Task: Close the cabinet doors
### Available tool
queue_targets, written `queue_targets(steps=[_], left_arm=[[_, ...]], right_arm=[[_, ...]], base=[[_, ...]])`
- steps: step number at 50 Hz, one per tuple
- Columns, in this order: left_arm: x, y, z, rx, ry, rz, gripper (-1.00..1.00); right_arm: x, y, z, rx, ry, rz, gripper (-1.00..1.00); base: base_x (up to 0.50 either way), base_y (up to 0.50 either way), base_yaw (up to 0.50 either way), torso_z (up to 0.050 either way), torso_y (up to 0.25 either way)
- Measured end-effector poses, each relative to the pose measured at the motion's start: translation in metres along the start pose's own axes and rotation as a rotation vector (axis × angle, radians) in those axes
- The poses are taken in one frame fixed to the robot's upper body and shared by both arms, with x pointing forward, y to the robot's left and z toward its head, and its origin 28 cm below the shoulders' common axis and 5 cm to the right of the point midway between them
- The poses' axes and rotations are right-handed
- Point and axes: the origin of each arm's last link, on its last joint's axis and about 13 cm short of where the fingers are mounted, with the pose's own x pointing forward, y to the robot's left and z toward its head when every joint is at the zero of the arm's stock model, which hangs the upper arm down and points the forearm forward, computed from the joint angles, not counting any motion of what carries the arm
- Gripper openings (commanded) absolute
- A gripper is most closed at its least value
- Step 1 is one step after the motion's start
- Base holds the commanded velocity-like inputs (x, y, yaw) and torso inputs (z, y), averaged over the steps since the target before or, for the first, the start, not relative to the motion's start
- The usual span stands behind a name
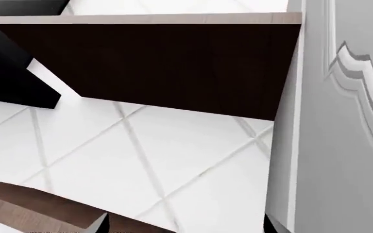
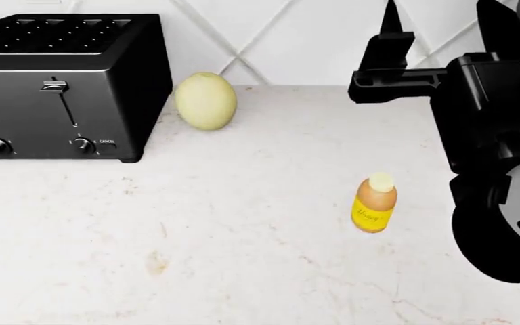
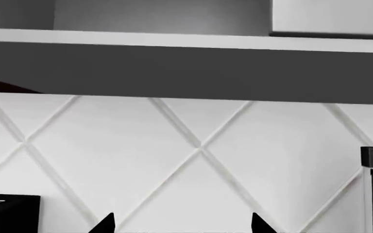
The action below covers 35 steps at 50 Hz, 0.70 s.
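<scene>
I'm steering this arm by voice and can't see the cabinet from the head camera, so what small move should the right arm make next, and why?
Probably raise the right gripper a little. Its wrist view shows only the cabinet underside above the tiled wall, with fingertips spread and touching nothing. No door appears there, so going up should bring one into view.

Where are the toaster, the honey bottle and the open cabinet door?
toaster (image 2: 61,88), head view, on its front face.
honey bottle (image 2: 374,205), head view, on its label.
cabinet door (image 1: 342,126), left wrist view, on its white panel.
</scene>
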Motion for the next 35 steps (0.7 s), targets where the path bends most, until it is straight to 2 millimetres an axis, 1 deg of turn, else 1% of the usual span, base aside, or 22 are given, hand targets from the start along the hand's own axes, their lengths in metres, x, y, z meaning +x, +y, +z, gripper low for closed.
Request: queue_targets(steps=[6, 14, 35], left_arm=[[0.006, -0.003, 0.004, -0.013, 0.035, -0.010, 1.00], [0.009, -0.011, 0.005, -0.047, 0.071, -0.049, 1.00], [0.012, -0.051, -0.002, -0.058, 0.108, -0.170, 1.00]], right_arm=[[-0.001, 0.000, -0.001, 0.002, 0.003, 0.002, 1.00], [-0.001, -0.002, -0.002, 0.005, 0.005, -0.001, 1.00], [-0.005, -0.006, 0.000, 0.003, -0.007, -0.008, 1.00]], base=[[0.00, 0.00, 0.00, 0.000, 0.000], [0.00, 0.00, 0.00, 0.000, 0.000], [0.00, 0.00, 0.00, 0.001, 0.000]])
